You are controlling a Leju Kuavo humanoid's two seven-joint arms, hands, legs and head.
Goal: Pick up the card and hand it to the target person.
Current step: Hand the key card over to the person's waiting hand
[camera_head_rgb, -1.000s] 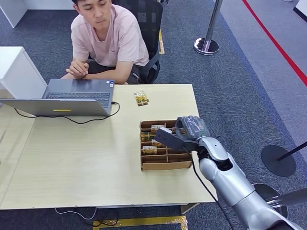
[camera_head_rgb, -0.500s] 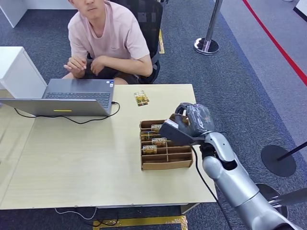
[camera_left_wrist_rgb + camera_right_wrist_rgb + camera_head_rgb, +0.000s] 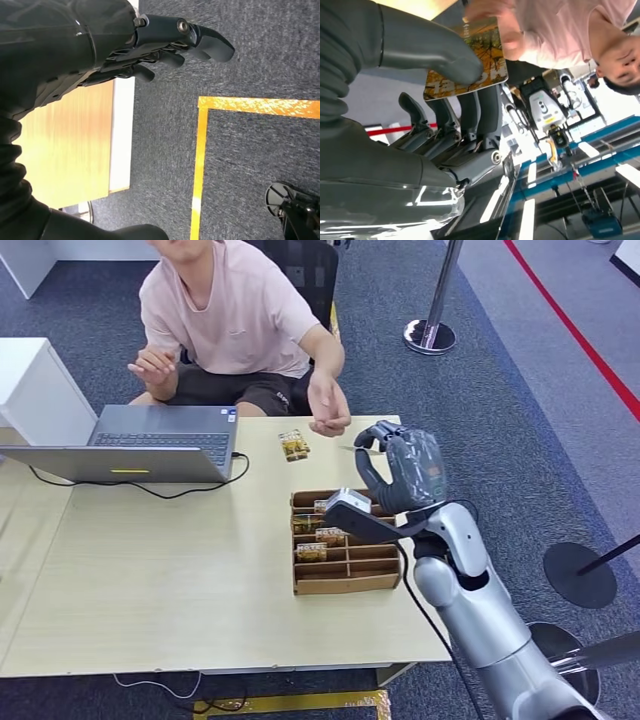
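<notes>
Table (image 3: 189, 570), light wood, spans the lower head view; its left portion is cut by the picture edge. Person (image 3: 234, 310) in a pink shirt sits at the far edge, at 12 o'clock from table centre, head cut off by the top of the frame. One of the person's hands (image 3: 328, 410) reaches forward over the far table edge, toward the raised robot hand.

Laptop (image 3: 143, 445), grey, lies open at 10 o'clock on the table, with a black cable trailing from its side.

Right hand (image 3: 392, 480) is raised above the far right corner of the table, at 2 o'clock, on a silver arm entering from below. Cardboard tray (image 3: 346, 545), divided into compartments, sits just beside and below it; several compartments hold small cards, detail too small to read.

Left hand (image 3: 151, 45) hangs over dark carpet beside a table edge, fingers extended close together, holding nothing.

Card (image 3: 471, 62) is clamped between the right hand's thick thumb on one face and the darker fingers (image 3: 471, 112) on the other. Its visible face carries a yellow-orange leaf-like print with rounded corners; the thumb hides part of it. In the head view the card appears edge-on only, hard to make out.

Loose cards (image 3: 294, 445) lie on the table at 1 o'clock.
</notes>
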